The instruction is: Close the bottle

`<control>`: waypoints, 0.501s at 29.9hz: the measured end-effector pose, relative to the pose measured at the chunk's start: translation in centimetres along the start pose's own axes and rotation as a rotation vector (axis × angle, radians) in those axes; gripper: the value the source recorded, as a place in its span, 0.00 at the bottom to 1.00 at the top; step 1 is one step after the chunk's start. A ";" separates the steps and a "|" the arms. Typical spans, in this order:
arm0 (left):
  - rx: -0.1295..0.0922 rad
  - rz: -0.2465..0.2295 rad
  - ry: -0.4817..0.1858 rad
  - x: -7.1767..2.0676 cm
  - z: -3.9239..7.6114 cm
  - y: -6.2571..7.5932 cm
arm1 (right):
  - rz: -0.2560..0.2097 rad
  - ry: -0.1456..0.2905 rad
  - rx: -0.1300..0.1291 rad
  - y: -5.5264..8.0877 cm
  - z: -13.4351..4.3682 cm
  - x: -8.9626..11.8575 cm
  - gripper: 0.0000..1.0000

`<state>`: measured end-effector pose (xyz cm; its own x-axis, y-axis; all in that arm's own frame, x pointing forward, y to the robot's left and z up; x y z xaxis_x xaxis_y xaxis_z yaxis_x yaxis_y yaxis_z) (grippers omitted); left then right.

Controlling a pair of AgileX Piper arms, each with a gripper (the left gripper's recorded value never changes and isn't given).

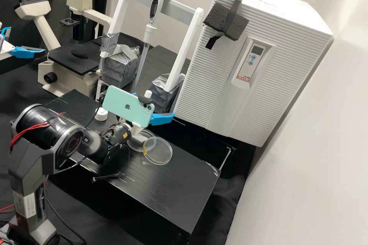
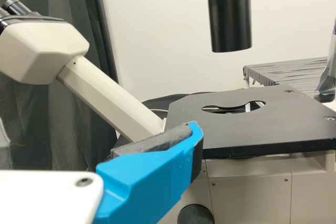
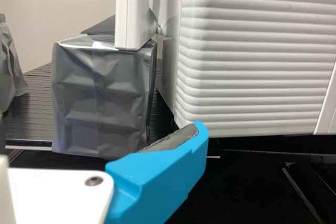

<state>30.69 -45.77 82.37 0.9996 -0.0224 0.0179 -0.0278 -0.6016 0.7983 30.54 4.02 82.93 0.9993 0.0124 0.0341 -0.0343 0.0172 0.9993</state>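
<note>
White cap (image 1: 101,114) on black bench (image 1: 180,183), high view

No wording can be read. Small red lettering on the control panel (image 1: 250,64) of the white cabinet (image 1: 283,95) cannot be made out.

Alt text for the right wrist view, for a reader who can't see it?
The right arm's blue claw sits in the foreground, in front of a block wrapped in grey tape with a white post rising from its top, on the black bench. A ribbed white cabinet stands beside the block.
</note>
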 end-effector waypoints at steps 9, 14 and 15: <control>0.004 0.000 -0.029 -0.05 0.7 0.0 | 0.000 0.000 0.000 0.0 0.0 0.0 1.00; 0.023 0.017 -0.149 -0.54 3.5 0.6 | 0.000 0.000 0.000 0.0 0.0 0.0 1.00; 0.023 0.022 -0.168 -0.67 4.0 0.8 | 0.000 0.000 0.000 0.0 0.0 0.0 1.00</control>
<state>29.97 -49.39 80.57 0.9835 -0.1677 -0.0677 -0.0513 -0.6175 0.7849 30.54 4.02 82.93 0.9993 0.0124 0.0341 -0.0343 0.0172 0.9993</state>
